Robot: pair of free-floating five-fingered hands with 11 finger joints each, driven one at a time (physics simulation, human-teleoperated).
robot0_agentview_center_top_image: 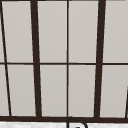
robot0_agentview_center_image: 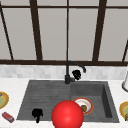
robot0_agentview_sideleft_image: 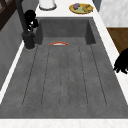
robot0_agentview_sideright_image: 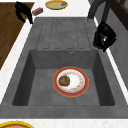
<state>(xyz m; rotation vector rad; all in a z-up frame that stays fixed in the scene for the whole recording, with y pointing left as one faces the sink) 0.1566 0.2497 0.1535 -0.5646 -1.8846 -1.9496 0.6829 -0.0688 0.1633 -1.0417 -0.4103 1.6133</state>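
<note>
Sink (robot0_agentview_sideright_image: pixel 62 35) spreads wide, its ribbed drainboard bare beyond the right hand's (robot0_agentview_sideright_image: pixel 103 37) curled, empty fingers beside the faucet (robot0_agentview_center_image: pixel 68 75). Below them, the basin's plate (robot0_agentview_sideright_image: pixel 71 82) holds a brown lump. Left hand (robot0_agentview_center_image: pixel 37 114) droops loosely over the front rim.

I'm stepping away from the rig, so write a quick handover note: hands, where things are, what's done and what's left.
Right hand: curled fingers, beside the faucet, grip unclear.
Left hand: hangs at the front edge of the sink, over the drainboard, holding nothing.
Plate: in the basin with a brown lump of food on it.
Done: nothing shows as finished; no water running.
Left: faucet and plate are untouched as far as I can see.
</note>
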